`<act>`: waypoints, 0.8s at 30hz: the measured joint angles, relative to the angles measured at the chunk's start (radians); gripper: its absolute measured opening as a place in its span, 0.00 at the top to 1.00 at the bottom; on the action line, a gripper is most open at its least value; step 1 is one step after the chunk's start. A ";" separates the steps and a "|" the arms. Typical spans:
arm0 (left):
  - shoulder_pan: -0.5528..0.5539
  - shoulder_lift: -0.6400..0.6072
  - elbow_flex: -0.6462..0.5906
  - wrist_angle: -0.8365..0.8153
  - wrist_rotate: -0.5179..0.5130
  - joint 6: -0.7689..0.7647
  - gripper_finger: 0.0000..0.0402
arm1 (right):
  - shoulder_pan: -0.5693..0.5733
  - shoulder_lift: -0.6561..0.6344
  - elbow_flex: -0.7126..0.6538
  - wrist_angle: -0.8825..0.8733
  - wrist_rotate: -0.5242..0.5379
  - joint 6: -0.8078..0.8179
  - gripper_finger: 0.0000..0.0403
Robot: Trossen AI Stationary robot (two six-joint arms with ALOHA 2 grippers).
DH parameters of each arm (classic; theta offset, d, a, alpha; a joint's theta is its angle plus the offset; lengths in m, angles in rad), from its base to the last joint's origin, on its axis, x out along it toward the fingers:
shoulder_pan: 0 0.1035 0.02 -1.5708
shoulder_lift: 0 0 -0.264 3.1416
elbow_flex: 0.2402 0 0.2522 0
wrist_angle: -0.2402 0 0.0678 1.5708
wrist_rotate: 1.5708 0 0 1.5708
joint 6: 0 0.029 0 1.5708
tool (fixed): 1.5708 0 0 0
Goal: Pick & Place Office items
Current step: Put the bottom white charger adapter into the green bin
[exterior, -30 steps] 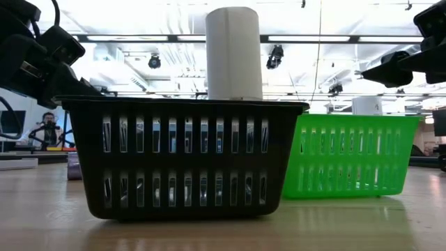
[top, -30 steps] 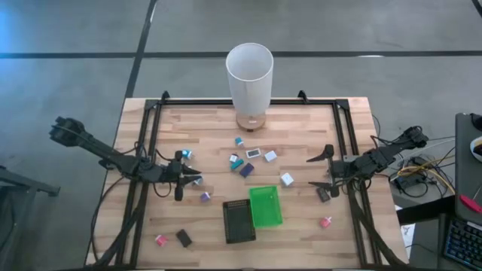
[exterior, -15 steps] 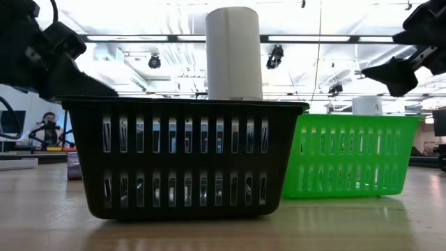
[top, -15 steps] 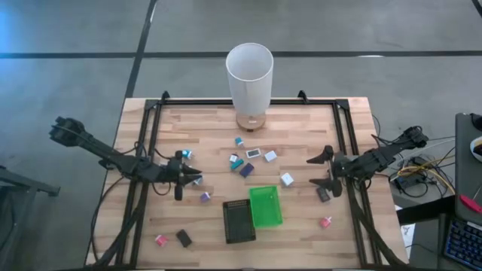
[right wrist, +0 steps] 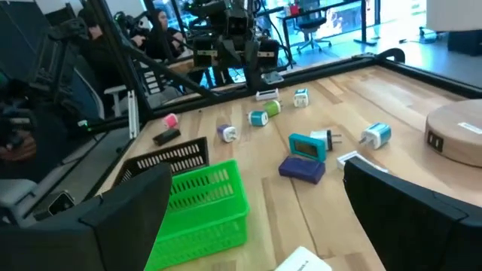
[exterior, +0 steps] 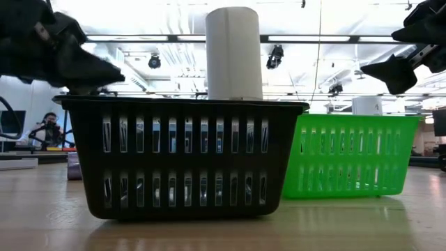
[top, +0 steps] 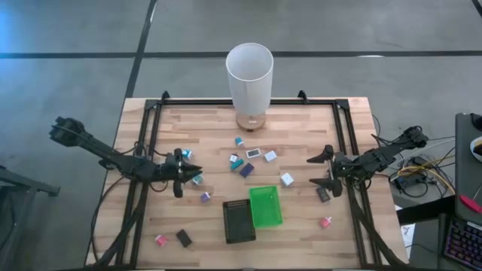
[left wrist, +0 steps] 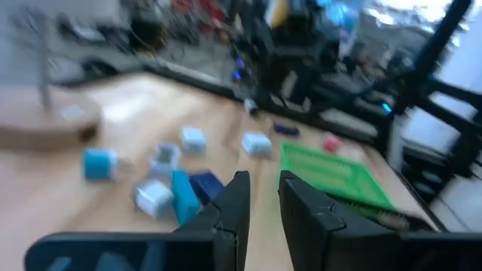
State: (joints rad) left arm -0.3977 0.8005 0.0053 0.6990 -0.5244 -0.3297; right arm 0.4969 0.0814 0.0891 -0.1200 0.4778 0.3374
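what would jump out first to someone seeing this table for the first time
The tall white cylinder at the table's far edge dominates. Next, the green tray and black tray side by side near the front, with small coloured office items scattered behind them. The left gripper hovers slightly open at the left, the right gripper open at the right.

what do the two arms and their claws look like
Both arms are dark, slim and jointed, with thin black cables trailing along them. The left claw ends in two narrow, flat black fingers with squared tips. The right claw has two broader matte black fingers, pointed when seen from above. No markings show.
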 joint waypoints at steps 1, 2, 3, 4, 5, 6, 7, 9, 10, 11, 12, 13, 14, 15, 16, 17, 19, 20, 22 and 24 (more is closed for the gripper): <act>0.000 0.000 0.000 0.027 -0.034 0.030 0.80 | 0.000 0.000 0.000 0.000 0.000 -0.001 0.05; 0.000 0.000 0.000 0.057 -0.075 0.056 0.80 | 0.000 0.000 0.000 0.000 0.000 -0.001 0.05; 0.000 0.000 0.000 0.084 -0.121 0.082 0.80 | 0.000 0.000 0.000 0.000 0.000 -0.001 0.05; 0.000 0.000 0.000 0.102 -0.173 0.105 0.80 | 0.000 0.000 0.000 0.000 0.000 0.000 0.05; 0.000 0.000 0.000 0.111 -0.226 0.119 0.80 | 0.000 0.000 0.000 0.000 0.000 0.001 0.05; 0.000 0.000 0.000 0.110 -0.283 0.125 0.80 | 0.000 0.000 -0.001 0.000 0.000 0.002 0.05; 0.000 0.000 0.000 0.106 -0.334 0.120 0.80 | 0.000 0.000 -0.001 0.000 0.001 0.002 0.05; 0.001 0.001 0.000 0.087 -0.377 0.085 0.81 | 0.000 0.000 -0.002 -0.001 0.001 0.001 0.05; 0.001 0.001 0.000 0.075 -0.378 0.073 0.81 | 0.000 0.000 -0.002 0.000 0.001 0.001 0.05; 0.001 0.001 0.000 0.065 -0.378 0.062 0.81 | 0.000 0.000 -0.002 0.000 0.001 0.002 0.05; 0.001 0.001 0.000 0.062 -0.378 0.049 0.82 | 0.000 0.000 -0.002 0.000 0.003 0.001 0.05; 0.001 0.002 0.000 0.062 -0.377 0.034 0.83 | 0.000 0.000 -0.002 0.001 0.003 -0.001 0.05; 0.001 0.002 0.000 0.063 -0.377 0.021 0.83 | 0.000 0.000 -0.002 0.008 0.004 -0.001 0.05; 0.001 0.002 0.000 0.062 -0.377 0.011 0.84 | 0.000 0.000 -0.004 0.026 0.008 0.000 0.05; 0.001 0.002 0.000 0.063 -0.377 0.007 0.85 | 0.000 0.000 -0.007 0.051 0.016 0.003 0.05; 0.001 0.002 0.000 0.063 -0.377 0.006 0.86 | 0.000 0.000 -0.012 0.089 0.019 0.003 0.05; 0.001 0.002 0.000 0.062 -0.377 0.004 0.87 | 0.000 0.000 -0.021 0.165 0.020 0.001 0.05; 0.001 0.002 0.000 0.063 -0.377 0.003 0.87 | 0.000 0.000 -0.023 0.199 0.020 0.000 0.05; 0.001 0.002 0.000 0.063 -0.377 0.002 0.87 | 0.000 0.000 -0.024 0.239 0.019 0.004 0.05; 0.001 0.002 0.000 0.063 -0.377 -0.004 0.87 | 0.000 -0.001 -0.024 0.240 0.019 -0.003 0.05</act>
State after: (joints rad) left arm -0.3969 0.8021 0.0052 0.7620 -0.9012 -0.3335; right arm 0.4969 0.0807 0.0654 0.1199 0.4973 0.3341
